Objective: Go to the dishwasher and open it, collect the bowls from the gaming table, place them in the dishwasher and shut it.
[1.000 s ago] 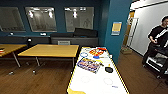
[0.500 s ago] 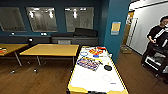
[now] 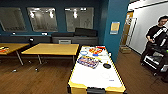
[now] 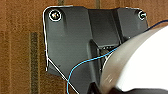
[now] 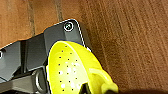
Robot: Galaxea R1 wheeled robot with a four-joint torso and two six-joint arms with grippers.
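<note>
A white bowl hangs above the wooden floor in the left wrist view, close against the robot's dark plate, with my left gripper shut on it. A yellow bowl with small holes in it hangs over the floorboards in the right wrist view. My right gripper holds it at the rim. The dishwasher is out of view.
A white-topped table with yellow sides stands straight ahead, carrying colourful boxes, plates and a dark dish. Wooden tables stand to the left before a dark blue wall with windows. A person with a control rig stands at the right, beside a blue pillar.
The whole head picture has shifted slightly, so the camera has moved a little. Nothing on the tables has moved.
</note>
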